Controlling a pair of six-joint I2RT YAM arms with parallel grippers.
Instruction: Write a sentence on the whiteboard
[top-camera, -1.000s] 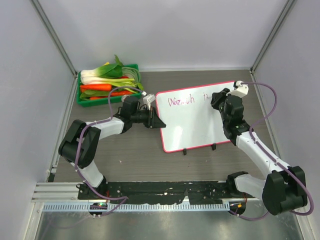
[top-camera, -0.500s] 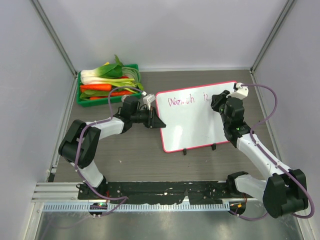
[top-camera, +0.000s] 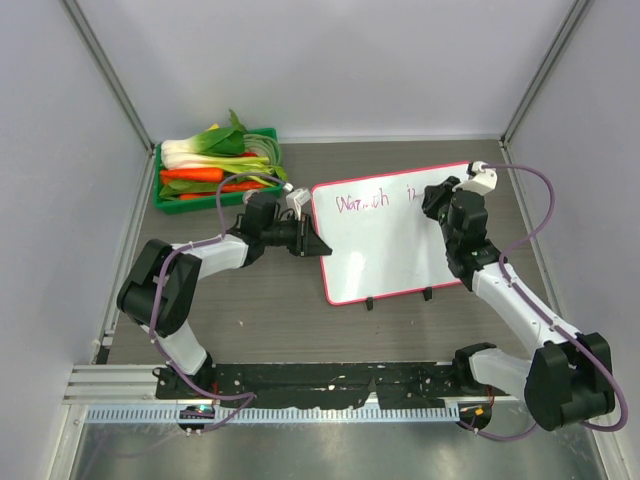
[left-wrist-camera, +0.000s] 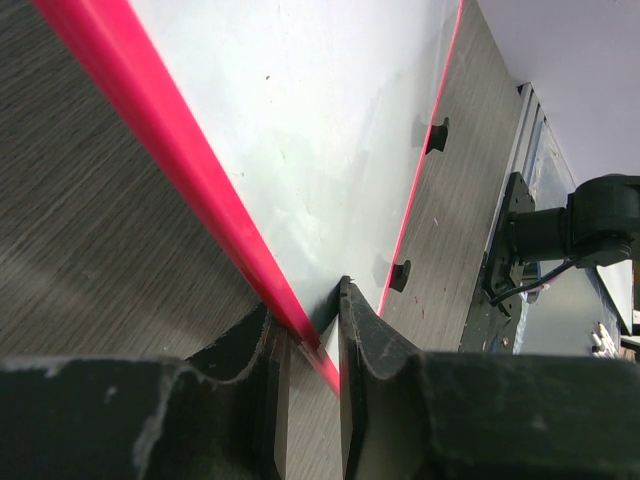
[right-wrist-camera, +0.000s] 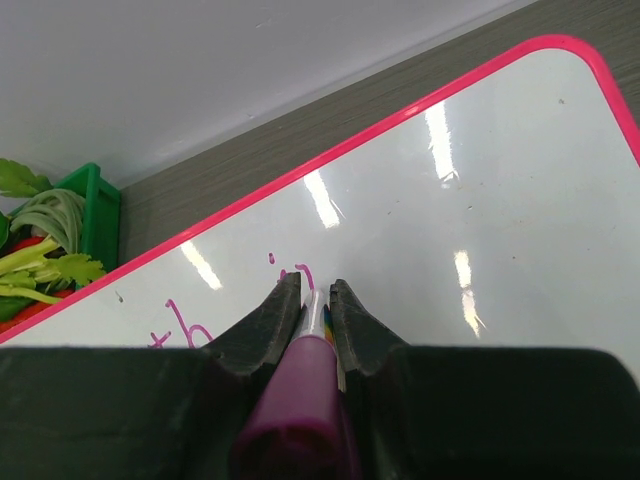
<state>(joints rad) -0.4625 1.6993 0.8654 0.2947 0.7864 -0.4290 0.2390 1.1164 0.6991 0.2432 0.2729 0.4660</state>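
Right gripper (right-wrist-camera: 315, 290): jaws pinched narrow on a pink-magenta plastic marker (right-wrist-camera: 298, 400), its barrel running up between the fingers. The tip sits at the last pink strokes. Whether it touches the surface, cannot tell.

Sentence (top-camera: 362, 203), thin pink handwriting: one word near the top-left corner, reading roughly "Warmth". To its right is a short start of a second word, an "i" and one more stroke. All of it sits on one line along the far edge.

Whiteboard (top-camera: 390, 250), glossy white rectangle with a rounded pink-red frame: appears to be propped at a slant over the table, right of centre and skewed, between the two arms. Two small black feet (top-camera: 369, 302) sit on its near edge. Everything below the writing is bare white.

Left gripper (left-wrist-camera: 315, 310): closed down on the whiteboard's left frame edge, one finger on each side of the pink rim, apparently steadying it.

Progress, as a judgement: early. One word done, a second just begun, the rest of the sentence to come, and plenty of room for it.

Further out: dark wood-grain table (top-camera: 260, 320). A green plastic crate (top-camera: 215, 170) of leafy and orange vegetables stands at the far left, well apart from the whiteboard
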